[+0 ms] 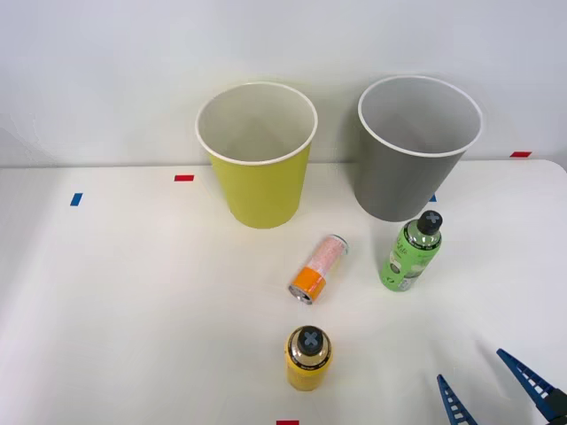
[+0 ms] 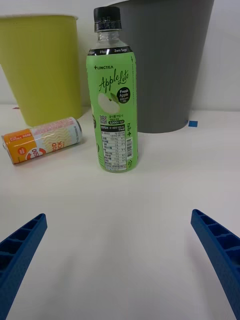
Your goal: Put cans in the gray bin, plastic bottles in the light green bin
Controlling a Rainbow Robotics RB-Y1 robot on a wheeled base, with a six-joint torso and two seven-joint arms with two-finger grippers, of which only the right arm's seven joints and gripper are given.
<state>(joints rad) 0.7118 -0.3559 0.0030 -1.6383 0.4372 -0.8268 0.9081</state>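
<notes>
Green bottle [image 2: 113,95]: upright just in front of the gray bin [image 1: 412,159], label legible, easy to pinch.
Can [image 1: 317,268]: lying on its side beside that bottle, toward the light green bin [image 1: 260,164].
Yellow bottle [image 1: 308,357]: upright, nearer the robot than the can.
Right gripper [image 1: 496,390]: spread wide, empty, low over the table [image 1: 133,310], aimed at the green bottle, well short of it.
</notes>
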